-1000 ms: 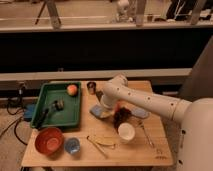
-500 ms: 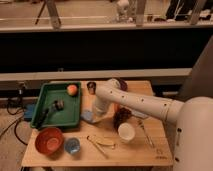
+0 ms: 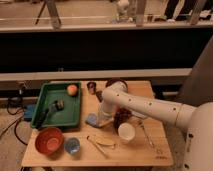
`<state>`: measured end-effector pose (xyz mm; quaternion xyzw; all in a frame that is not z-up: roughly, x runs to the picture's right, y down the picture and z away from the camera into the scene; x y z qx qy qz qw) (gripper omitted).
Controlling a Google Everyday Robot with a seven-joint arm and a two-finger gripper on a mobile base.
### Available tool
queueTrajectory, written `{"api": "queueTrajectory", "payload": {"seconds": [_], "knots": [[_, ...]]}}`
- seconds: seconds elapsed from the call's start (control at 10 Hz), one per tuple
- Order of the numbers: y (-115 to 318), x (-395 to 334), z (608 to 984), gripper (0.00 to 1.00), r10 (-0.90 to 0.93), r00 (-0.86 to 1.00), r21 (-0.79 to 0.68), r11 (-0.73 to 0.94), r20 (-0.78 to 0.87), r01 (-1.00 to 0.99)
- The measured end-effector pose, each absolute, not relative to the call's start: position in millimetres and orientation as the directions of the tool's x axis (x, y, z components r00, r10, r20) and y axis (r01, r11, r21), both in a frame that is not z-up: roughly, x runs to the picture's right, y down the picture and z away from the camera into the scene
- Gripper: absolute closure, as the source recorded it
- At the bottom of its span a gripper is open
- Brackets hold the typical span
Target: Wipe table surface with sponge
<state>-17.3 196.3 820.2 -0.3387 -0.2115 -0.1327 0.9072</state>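
My arm reaches in from the right, white and jointed, bending down over the middle of the table surface (image 3: 135,150). My gripper (image 3: 100,121) sits low at the arm's end, down at the sponge (image 3: 91,119), which it holds just right of the green tray (image 3: 50,120). The gripper is clamped on the sponge's right edge. The tray holds an orange fruit (image 3: 72,89) in its far right corner, a small dark round object (image 3: 58,104) near the middle, and a black bar (image 3: 42,117) lying diagonally toward the near left corner. In front of the tray stand a red-brown bowl (image 3: 49,140) and, just right of it, a blue-tinted glass cup (image 3: 72,145). A white cup (image 3: 126,132) stands right of the sponge, near my forearm. A yellowish utensil (image 3: 101,144) lies between glass cup and white cup. A small dark cup (image 3: 91,87) stands at the far edge of the table. A thin metal utensil (image 3: 146,134) lies right of the white cup.
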Motion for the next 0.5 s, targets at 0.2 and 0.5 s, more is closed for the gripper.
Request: {"api": "queueTrajectory", "payload": {"seconds": [0.2, 0.5], "knots": [[192, 14, 823, 0.96, -0.082, 0.898, -0.569, 0.748, 0.432, 0.342], [171, 36, 836, 0.96, -0.021, 0.925, -0.567, 0.785, 0.379, 0.250]]}}
